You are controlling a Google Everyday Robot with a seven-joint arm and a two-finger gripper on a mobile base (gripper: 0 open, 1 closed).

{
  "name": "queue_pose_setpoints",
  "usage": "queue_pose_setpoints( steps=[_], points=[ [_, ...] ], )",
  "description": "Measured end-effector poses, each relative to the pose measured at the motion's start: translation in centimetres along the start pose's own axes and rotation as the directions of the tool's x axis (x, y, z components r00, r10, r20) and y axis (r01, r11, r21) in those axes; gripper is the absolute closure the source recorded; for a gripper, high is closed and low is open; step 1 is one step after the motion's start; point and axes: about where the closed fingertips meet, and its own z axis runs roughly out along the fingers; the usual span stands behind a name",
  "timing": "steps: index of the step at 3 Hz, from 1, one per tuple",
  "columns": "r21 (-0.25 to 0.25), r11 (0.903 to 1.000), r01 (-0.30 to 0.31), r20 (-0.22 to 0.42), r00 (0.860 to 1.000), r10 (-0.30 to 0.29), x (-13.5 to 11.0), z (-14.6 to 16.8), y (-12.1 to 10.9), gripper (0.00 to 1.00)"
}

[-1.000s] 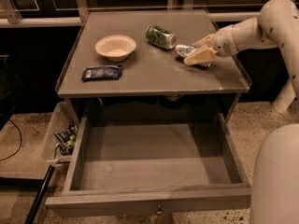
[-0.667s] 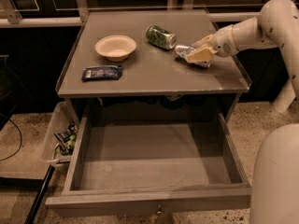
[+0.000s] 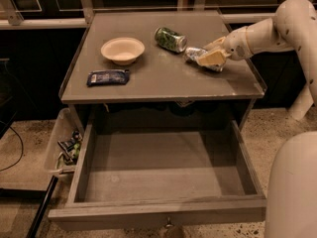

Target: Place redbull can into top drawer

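Observation:
The redbull can (image 3: 193, 53), small, silvery and crinkled, lies on its side on the tabletop (image 3: 158, 81) at the right. My gripper (image 3: 210, 58) reaches in from the right and sits right at the can, covering its right end. The can rests on the table. The top drawer (image 3: 157, 213) below the tabletop is pulled wide open. Its grey floor is bare and a small metal knob shows on its front panel.
A green-patterned can (image 3: 170, 38) lies just left of the redbull can. A pale bowl (image 3: 122, 50) and a flat dark-blue snack packet (image 3: 107, 77) sit on the left half of the table. A pale plastic bin (image 3: 63, 148) with wrappers stands on the floor at the left.

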Motion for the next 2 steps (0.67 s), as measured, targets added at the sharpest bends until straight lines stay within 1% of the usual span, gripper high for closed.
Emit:
queue_pose_setpoints(
  steps=[1, 2],
  points=[
    [-0.013, 0.9998, 0.017, 0.006, 1.0, -0.017, -0.2, 0.2, 0.8, 1.0],
    [-0.03, 0.9975, 0.064, 0.024, 0.998, -0.063, -0.7, -0.6, 2.9, 1.0]
  ],
)
